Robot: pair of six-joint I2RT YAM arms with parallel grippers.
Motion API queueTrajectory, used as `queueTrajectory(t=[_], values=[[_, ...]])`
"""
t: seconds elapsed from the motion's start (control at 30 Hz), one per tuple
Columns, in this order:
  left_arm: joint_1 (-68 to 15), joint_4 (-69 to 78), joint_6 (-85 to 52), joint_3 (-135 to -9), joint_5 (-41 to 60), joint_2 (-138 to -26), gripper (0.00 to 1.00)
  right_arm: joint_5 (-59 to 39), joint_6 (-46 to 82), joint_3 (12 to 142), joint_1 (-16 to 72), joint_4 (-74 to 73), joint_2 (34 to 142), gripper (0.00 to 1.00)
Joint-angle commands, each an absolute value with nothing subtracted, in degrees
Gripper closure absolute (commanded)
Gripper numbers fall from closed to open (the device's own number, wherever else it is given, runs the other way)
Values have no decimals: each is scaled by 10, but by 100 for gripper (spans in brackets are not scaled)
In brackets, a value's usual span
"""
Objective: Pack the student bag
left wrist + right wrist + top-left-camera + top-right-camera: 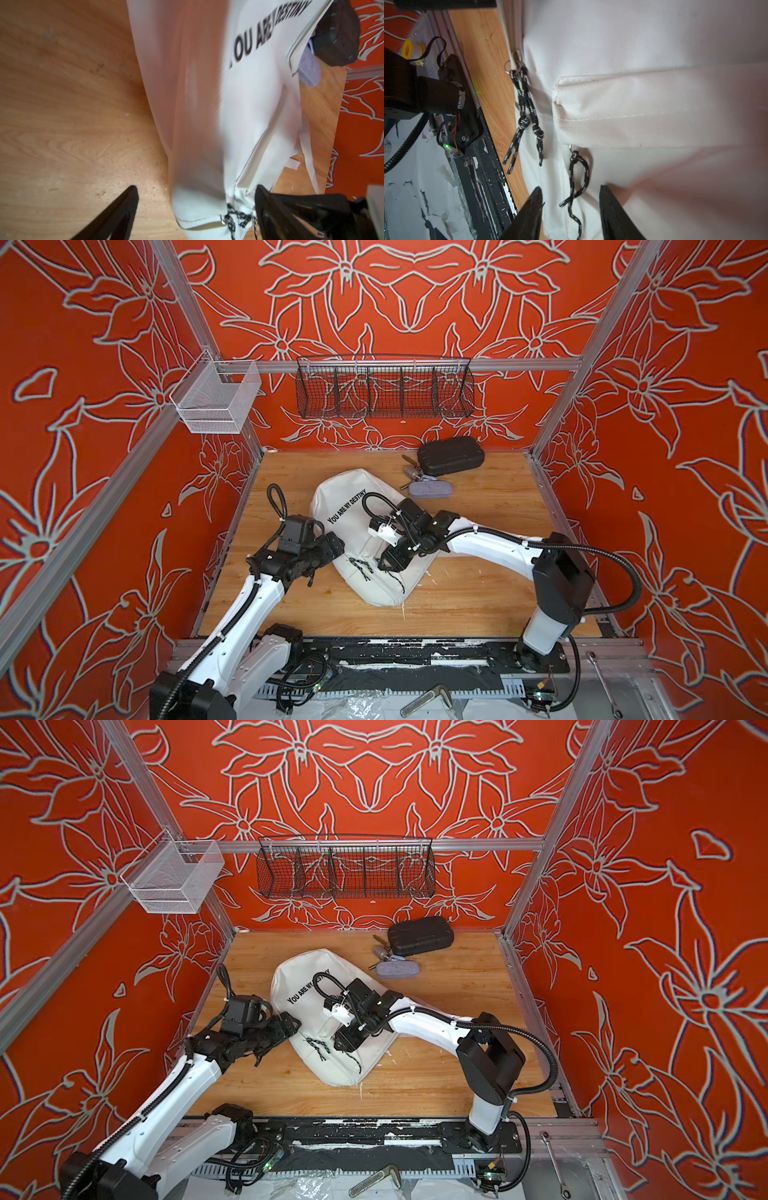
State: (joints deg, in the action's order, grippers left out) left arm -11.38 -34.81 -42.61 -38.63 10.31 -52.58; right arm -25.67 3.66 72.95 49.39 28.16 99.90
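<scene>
**Top views.** The student bag (pixel 345 497) (pixel 301 975) lies flat in the middle of the table (pixel 478 593), print side up, with its zip end toward my side.
- The right arm (pixel 490 541) reaches across the bag's right half and covers much of the front pocket.
- In a top view its cable (pixel 328 979) cuts across the print.
- The left arm (pixel 257 597) sits at the bag's left edge.
- Near the back wall is a black hard case (pixel 451 456), with a lavender pouch (pixel 428 490) just in front of it.
- Small metal bits (pixel 411 472) lie beside those two, too small for me to name.
- A black wire basket (pixel 384 389) and a white mesh basket (pixel 216 402) hang from the rails above.

**Left wrist** (blurred). The left gripper (pixel 197 207) has its fingers wide apart and grips nothing.
- One finger is over bare wood. The other is beside the paired cords (pixel 234 220) at the bag's corner.
- The case and pouch show past the bag's far edge.
- A white strap (pixel 307 149) trails onto the wood.

**Right wrist.** The right gripper (pixel 572 205) has its fingers apart on either side of the single cord (pixel 577 180) of the pocket zip, not pinching it.
- The pocket flap (pixel 633 99) lies beyond the cord.
- The paired cords lie near the table edge.
</scene>
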Motion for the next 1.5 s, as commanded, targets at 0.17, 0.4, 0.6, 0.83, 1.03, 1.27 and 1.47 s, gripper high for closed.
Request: queueTrajectory(t=[0.17, 0.4, 0.6, 0.83, 1.03, 1.27, 1.47], values=[[-133, -286, -483, -348, 116, -561, 15, -193, 50, 734, 526, 227, 1044, 58], [-136, -254, -493, -326, 133, -603, 39, -104, 53, 734, 538, 223, 1055, 75], [-130, -274, -468, -324, 93, -570, 84, -74, 51, 741, 538, 238, 1052, 93], [-107, -280, -429, -325, 120, -559, 94, -68, 89, 754, 524, 241, 1054, 100], [-84, -312, -370, -343, 136, -592, 100, -97, 152, 736, 489, 205, 1041, 100], [-54, -331, -334, -358, 153, -595, 100, -125, 207, 718, 438, 178, 1019, 100], [-49, -332, -355, -346, 130, -572, 100, -103, 187, 744, 400, 221, 1031, 100]])
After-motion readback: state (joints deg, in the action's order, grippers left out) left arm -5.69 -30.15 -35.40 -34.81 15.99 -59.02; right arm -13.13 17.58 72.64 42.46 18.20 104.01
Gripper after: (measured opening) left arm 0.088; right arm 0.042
